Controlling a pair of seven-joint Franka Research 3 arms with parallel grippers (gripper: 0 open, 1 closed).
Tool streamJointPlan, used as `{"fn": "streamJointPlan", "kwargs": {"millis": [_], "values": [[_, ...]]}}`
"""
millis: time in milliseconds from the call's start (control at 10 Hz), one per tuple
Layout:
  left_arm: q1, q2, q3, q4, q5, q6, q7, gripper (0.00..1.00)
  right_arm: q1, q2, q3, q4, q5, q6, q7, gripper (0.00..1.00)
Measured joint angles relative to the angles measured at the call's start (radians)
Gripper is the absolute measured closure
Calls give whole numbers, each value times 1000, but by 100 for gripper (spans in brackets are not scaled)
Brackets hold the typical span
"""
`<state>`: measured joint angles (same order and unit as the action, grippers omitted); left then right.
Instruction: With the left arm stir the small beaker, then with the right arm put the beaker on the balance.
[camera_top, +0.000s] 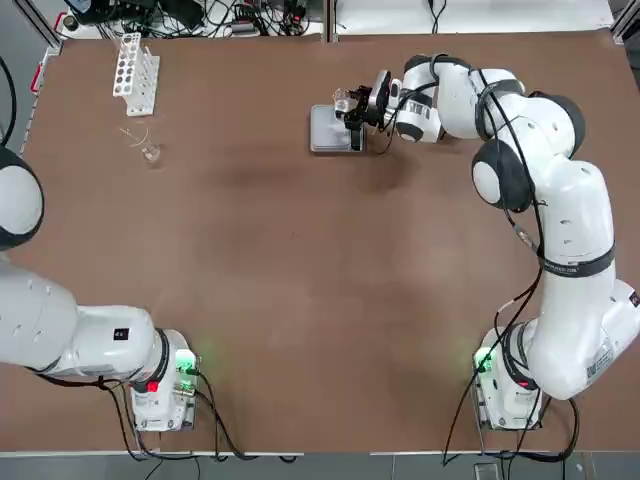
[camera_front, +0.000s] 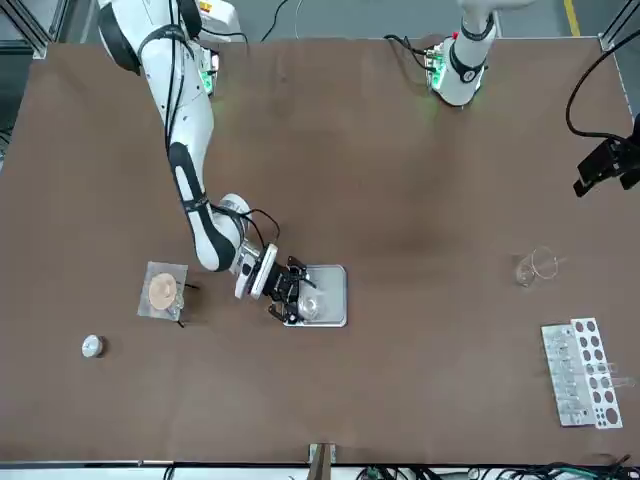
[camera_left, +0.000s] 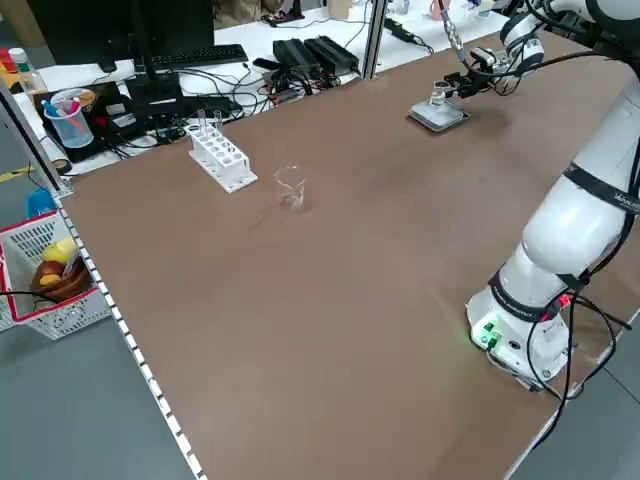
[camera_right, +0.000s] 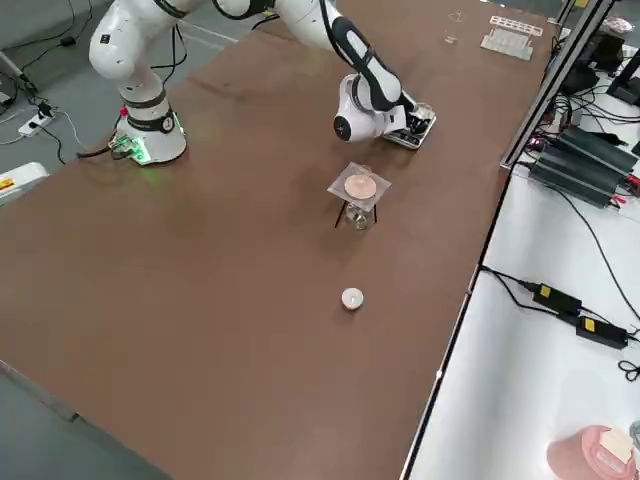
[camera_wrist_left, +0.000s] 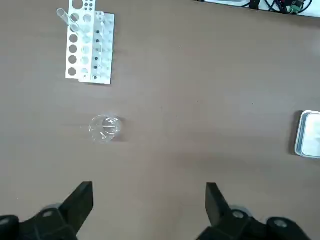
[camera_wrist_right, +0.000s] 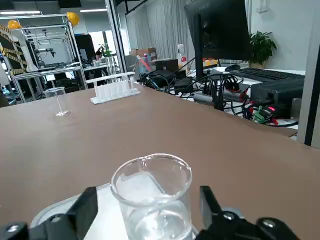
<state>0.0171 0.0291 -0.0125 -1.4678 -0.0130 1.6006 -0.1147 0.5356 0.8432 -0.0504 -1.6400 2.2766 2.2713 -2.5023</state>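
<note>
1. The small beaker (camera_wrist_right: 155, 200) stands on the balance (camera_front: 335, 310), near the middle stretch of the bench's far edge, seen from the robot's side. Some clear liquid shows low in the glass.
2. The right end effector (camera_wrist_right: 149, 212) is at the balance, its two fingers spread wide on either side of the beaker — I see a gap at each side, so it isn't gripping.
3. The left end effector (camera_wrist_left: 150, 207) is over by the bench's left edge, well apart from the balance. It is wide too, with nothing between its fingers.
4. Toward the far left corner of the bench (camera_top: 270, 300), a clear glass piece with a thin rod (camera_top: 150, 152) lies near the white test-tube rack (camera_top: 137, 78).
5. On the right half — a small stand with a round pale disc (camera_front: 162, 291), and a white capped bottle (camera_front: 92, 346) closer to the far right corner.
</note>
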Motion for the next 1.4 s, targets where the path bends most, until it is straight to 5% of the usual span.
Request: {"fn": "streamJointPlan", "kwargs": {"millis": [200, 800, 1400], "values": [[0, 0, 0, 0, 0, 4, 0, 0, -1, 0, -1, 0, 0, 1, 8, 0], [0, 0, 0, 0, 0, 7, 0, 0, -9, -13, -3, -29, 0, 3, 48, 0], [0, 0, 0, 0, 0, 7, 0, 1, -28, -177, -3, -167, -17, 37, 102, 0]]}}
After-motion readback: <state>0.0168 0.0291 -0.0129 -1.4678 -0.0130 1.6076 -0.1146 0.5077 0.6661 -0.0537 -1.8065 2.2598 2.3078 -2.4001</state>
